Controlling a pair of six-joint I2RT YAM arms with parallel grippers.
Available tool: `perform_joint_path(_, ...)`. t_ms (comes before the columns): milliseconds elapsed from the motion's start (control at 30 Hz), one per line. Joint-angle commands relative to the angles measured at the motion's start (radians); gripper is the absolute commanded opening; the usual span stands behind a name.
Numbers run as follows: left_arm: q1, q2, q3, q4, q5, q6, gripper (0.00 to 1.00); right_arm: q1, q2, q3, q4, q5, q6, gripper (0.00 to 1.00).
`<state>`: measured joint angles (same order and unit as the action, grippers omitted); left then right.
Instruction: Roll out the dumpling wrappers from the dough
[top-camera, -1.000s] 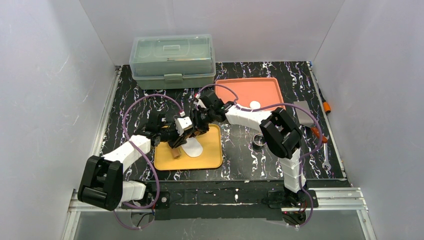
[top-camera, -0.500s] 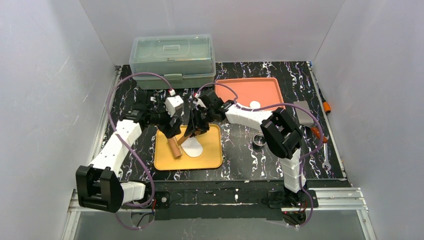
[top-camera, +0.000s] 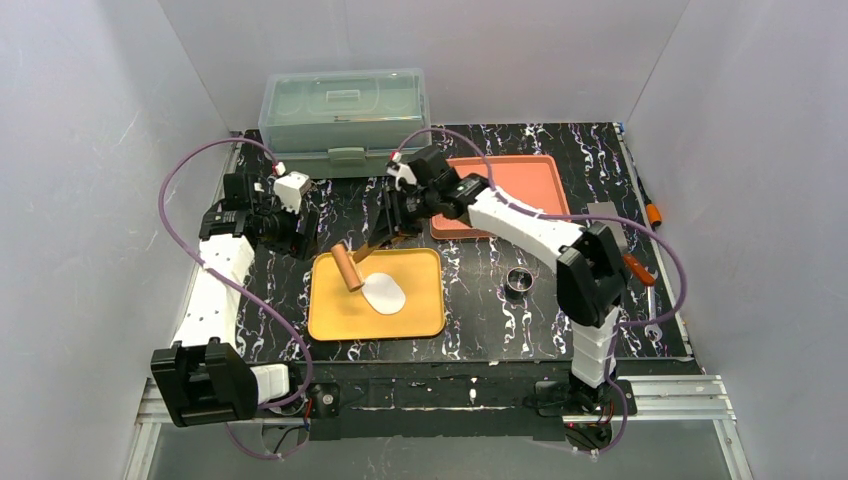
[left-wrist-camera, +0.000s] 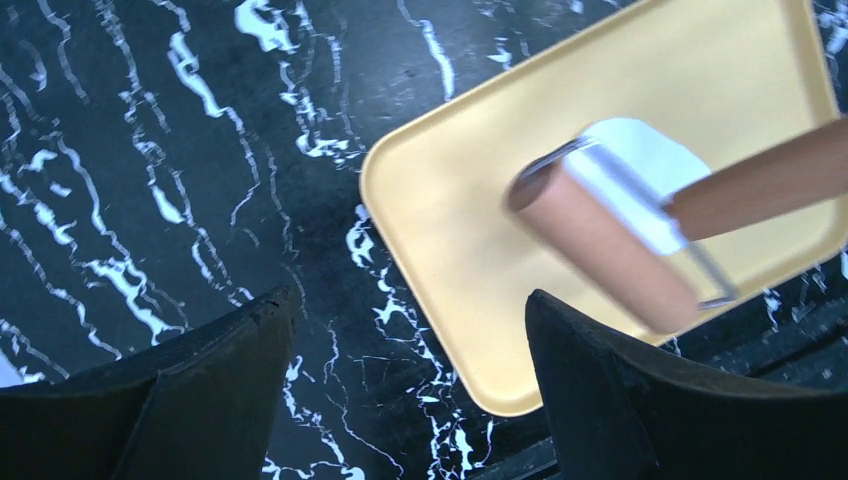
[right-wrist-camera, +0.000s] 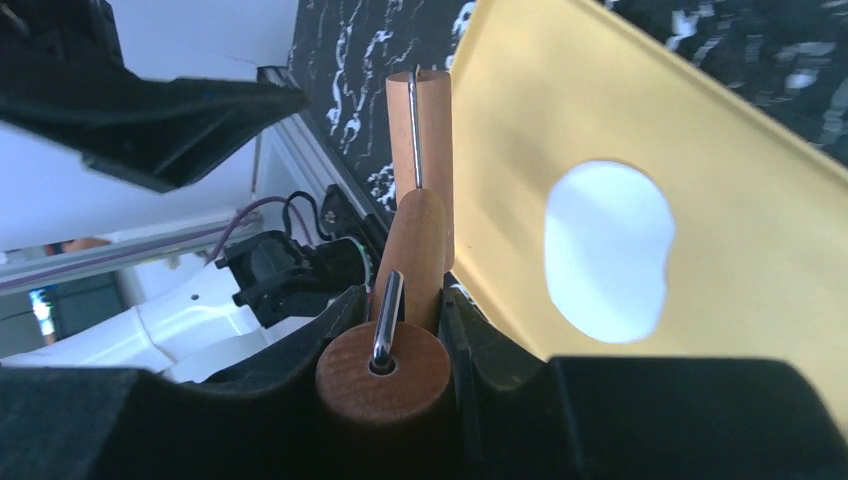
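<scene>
The dough (top-camera: 383, 293) lies as a flat white oval on the yellow tray (top-camera: 420, 315); the same dough (right-wrist-camera: 608, 250) shows in the right wrist view. A wooden roller (top-camera: 348, 268) hangs over the tray's back left part, tilted. My right gripper (top-camera: 392, 232) is shut on its wooden handle (right-wrist-camera: 415, 260). My left gripper (top-camera: 303, 238) stands open and holds nothing, over the black table just left of the tray; the left wrist view shows the roller (left-wrist-camera: 600, 245) and the dough (left-wrist-camera: 640, 165) beyond its fingers (left-wrist-camera: 640, 400). The dumpling wrappers are hidden.
A grey-green lidded box (top-camera: 345, 122) stands at the back. The orange tray (top-camera: 520, 175) lies at the back right, partly under my right arm. A small metal ring (top-camera: 517, 281) sits right of the yellow tray. Hand tools (top-camera: 640, 270) lie at the table's right edge.
My left gripper has opened and drawn back to the left, off the yellow tray. My right gripper has carried the roller up toward the tray's back left.
</scene>
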<state>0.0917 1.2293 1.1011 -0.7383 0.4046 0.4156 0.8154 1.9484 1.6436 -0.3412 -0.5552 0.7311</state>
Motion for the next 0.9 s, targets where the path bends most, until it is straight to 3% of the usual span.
perform_joint_path(0,0.005,0.008,-0.059,0.062,-0.167,-0.104,0.83,-0.067,-0.106,0.056,-0.197,0.072,-0.144,0.01)
perform_joint_path(200,0.003,0.092,-0.183,0.155,-0.215,-0.193,0.8,-0.084,-0.036,0.157,-0.414,0.079,-0.305,0.01)
perform_joint_path(433,-0.003,0.252,-0.247,0.239,-0.226,-0.229,0.7,-0.08,0.007,0.083,-0.358,0.03,-0.293,0.01)
perform_joint_path(667,-0.036,0.371,-0.201,0.242,-0.243,-0.264,0.56,-0.037,0.022,-0.033,-0.251,0.051,-0.253,0.01)
perform_joint_path(800,-0.036,0.428,-0.173,0.227,-0.222,-0.294,0.44,-0.019,0.027,-0.108,-0.198,0.1,-0.243,0.01)
perform_joint_path(867,-0.036,0.442,-0.167,0.224,-0.201,-0.313,0.34,-0.013,0.022,-0.134,-0.179,0.116,-0.235,0.01)
